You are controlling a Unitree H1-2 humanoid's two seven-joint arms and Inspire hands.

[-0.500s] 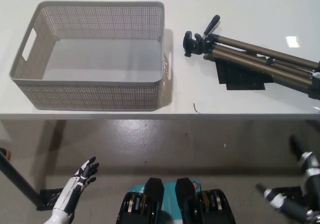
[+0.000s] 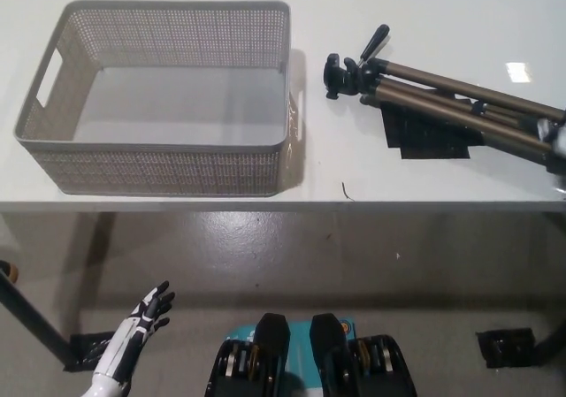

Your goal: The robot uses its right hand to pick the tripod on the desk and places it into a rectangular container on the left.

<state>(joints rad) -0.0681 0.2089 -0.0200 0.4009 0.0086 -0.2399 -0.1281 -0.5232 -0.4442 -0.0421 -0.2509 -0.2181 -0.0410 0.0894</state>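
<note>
On the desk: white tabletop [image 2: 424, 185], my landmark.
Container: grey perforated plastic rectangular basket [image 2: 168, 163] at the desk's left part.
Tripod: folded bronze-legged metal tripod with black head [image 2: 433, 92] lying on the desk's right part, well apart from the basket, over a black patch [image 2: 424, 136].
Left hand: my white hand [image 2: 133, 335] below the desk's front edge, fingers spread, holding nothing.
Right hand: only a glimpse at the desk's right edge beside the tripod legs; I cannot tell its state.

My left hand [image 2: 141, 320] slim and white along the palm and forearm, black on the fingers [image 2: 160, 297], dark seams running lengthwise down the white shell, my right hand mostly out of view
</note>
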